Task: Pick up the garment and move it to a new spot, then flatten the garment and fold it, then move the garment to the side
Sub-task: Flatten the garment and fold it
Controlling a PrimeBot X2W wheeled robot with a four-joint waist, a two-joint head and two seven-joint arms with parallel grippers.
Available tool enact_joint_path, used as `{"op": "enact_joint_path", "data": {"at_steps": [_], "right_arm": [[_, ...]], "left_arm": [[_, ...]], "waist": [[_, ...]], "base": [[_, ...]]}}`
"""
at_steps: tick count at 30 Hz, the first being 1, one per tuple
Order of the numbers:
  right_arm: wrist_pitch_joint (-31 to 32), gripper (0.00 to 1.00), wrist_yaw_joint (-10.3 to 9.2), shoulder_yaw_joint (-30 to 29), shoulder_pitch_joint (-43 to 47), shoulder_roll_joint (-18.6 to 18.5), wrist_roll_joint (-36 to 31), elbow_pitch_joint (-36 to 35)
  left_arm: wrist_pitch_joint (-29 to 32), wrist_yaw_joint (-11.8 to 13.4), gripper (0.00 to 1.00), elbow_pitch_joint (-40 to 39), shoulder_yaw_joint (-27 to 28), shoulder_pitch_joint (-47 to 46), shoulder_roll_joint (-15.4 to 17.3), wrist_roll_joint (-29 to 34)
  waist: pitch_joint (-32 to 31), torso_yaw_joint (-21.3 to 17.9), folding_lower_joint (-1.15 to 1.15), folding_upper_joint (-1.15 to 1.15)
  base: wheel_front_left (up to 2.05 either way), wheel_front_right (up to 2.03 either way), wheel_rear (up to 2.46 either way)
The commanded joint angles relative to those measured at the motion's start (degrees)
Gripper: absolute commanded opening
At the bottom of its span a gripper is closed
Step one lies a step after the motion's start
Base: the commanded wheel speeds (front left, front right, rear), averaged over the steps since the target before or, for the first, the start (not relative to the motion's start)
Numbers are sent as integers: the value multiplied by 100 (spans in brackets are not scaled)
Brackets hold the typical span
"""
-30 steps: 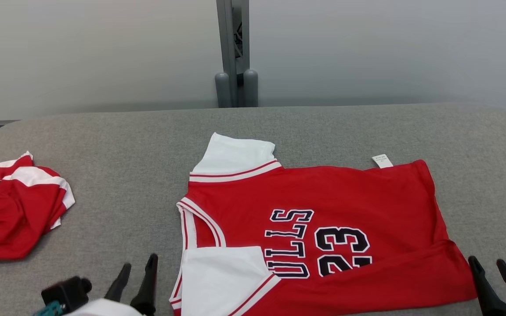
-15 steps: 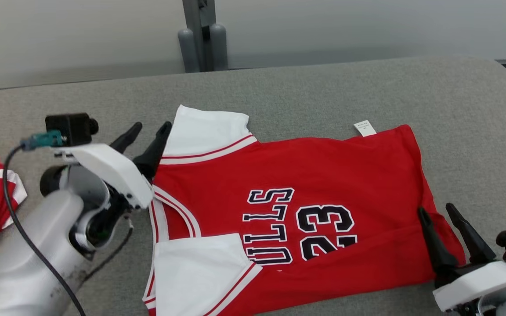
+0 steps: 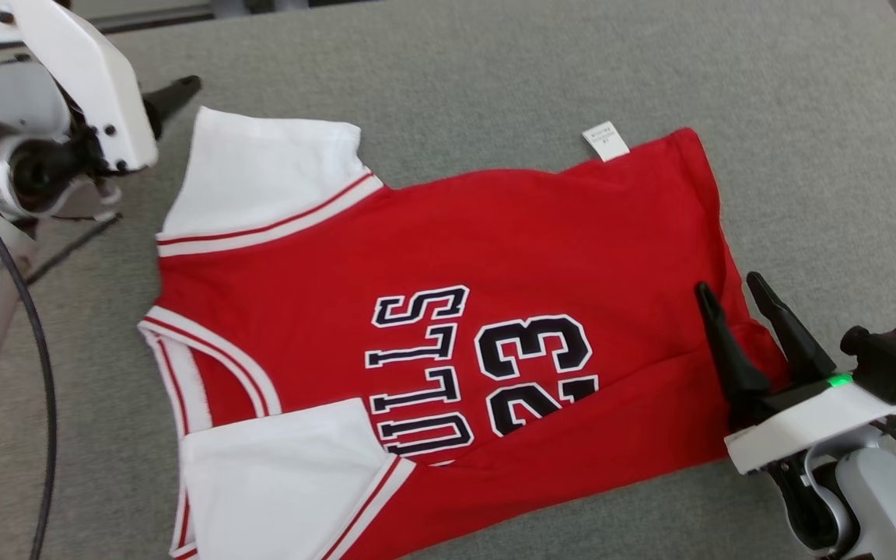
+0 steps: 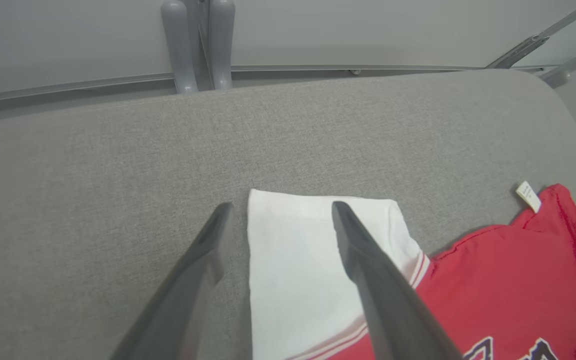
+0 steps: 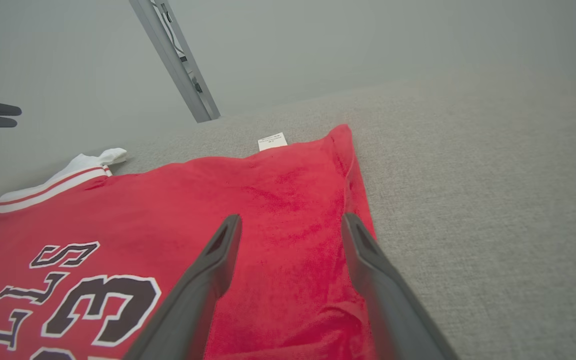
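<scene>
Both arms are out now. A second ago the two pairs of fingers sat low at the near edge of the tabletop (image 3: 495, 70); now they've reached in from either end of the jersey (image 3: 495, 257). The head camera has dipped down too, so the whole scene has slid, but the jersey itself hasn't budged. It's lying flat on the tabletop in the same spot, front up, neck to the robot's left and hem (image 3: 716, 225) to the right, with the number 23 showing.

The left gripper (image 4: 282, 206) has gone furthest. Half a second back it was beside the far sleeve (image 3: 261, 171); now it's up at that sleeve's outer corner. In the left wrist view, its fingers are spread wide across the sleeve's edge, one over bare tabletop, the other over white cloth, with a grey post (image 4: 198, 45) at the back. I can't tell if they're touching down.

The right gripper (image 3: 729, 281) has come in a little over the near corner of the hem. Its fingers are also wide apart with nothing between them, hanging above red cloth, the outer one running along the hem's edge. Contact there is hard to call.

The near sleeve (image 3: 277, 474) lies over the chest, covering the first letter of the lettering as before. The white label (image 3: 605, 141) pokes out at the far hem corner, and the crease across the near part of the body is unchanged.
</scene>
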Motion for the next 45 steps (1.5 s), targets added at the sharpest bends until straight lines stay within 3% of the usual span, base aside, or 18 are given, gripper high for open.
{"op": "enact_joint_path", "data": {"at_steps": [1,12,22,23,24,28,32,41,45], "right_arm": [[-32,100,-2,2,-82,4,21,-1],[-32,100,-2,122,-373,143,113,15],[-32,100,-2,148,-473,93,144,-52],[-32,100,-2,147,-479,88,142,-52],[-32,100,-2,156,-493,82,138,-40],[-30,100,-2,315,-738,-45,55,147],[363,100,-2,325,-1194,-70,-30,488],[2973,100,-2,326,-3163,269,-850,1762],[3787,100,-3,290,-3831,477,-1138,2268]], "left_arm": [[90,26,100,92,-19,-113,39,20],[877,-64,100,1032,-447,-726,81,333],[729,-174,100,1305,-553,-765,68,445],[679,-219,35,1316,-537,-761,54,432],[662,-248,3,1337,-540,-760,45,427],[636,-400,0,1414,-571,-749,17,411],[683,-512,0,1460,-558,-734,-15,359],[630,-659,0,1470,-573,-860,-119,329],[629,-690,0,1456,-621,-945,-145,368]], "waist": [[250,-215,0,0],[557,-560,0,0],[663,-684,0,0],[668,-683,0,0],[665,-681,0,0],[624,-659,0,0],[586,-651,0,0],[580,-580,0,0],[626,-503,0,0]], "base": [[0,0,0],[0,0,0],[0,0,0],[0,0,0],[0,0,0],[0,0,0],[0,0,0],[0,0,0],[0,0,0]]}}
